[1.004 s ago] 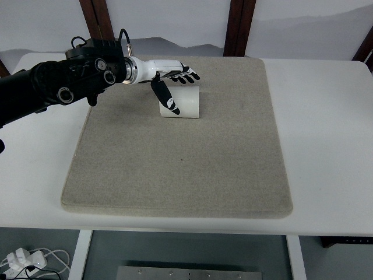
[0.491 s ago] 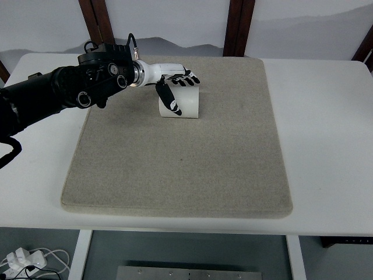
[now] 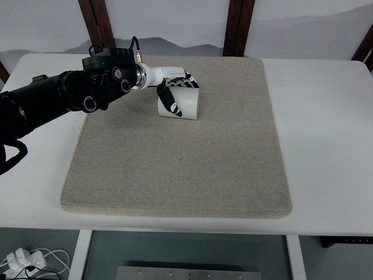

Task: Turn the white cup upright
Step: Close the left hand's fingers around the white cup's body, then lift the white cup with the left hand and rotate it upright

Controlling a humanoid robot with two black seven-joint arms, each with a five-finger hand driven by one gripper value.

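A white cup [image 3: 185,104] stands on the grey mat [image 3: 186,157] near its far edge, slightly tilted. My left hand [image 3: 175,93] comes in from the left on a black arm and is wrapped around the cup: the thumb [image 3: 171,102] lies down its near side and the fingers [image 3: 185,83] curl over its top and far side. The cup's opening is hidden by the hand, so I cannot tell which way it faces. The right hand is out of view.
The mat lies on a white table [image 3: 326,116]. Dark wooden posts [image 3: 236,26] stand behind the table's far edge. A white power strip with cables [image 3: 20,259] lies on the floor at the lower left.
The left arm has pushed further in toward the cup. The fingers, spread above the cup before, have closed around it, and the cup has tipped slightly.
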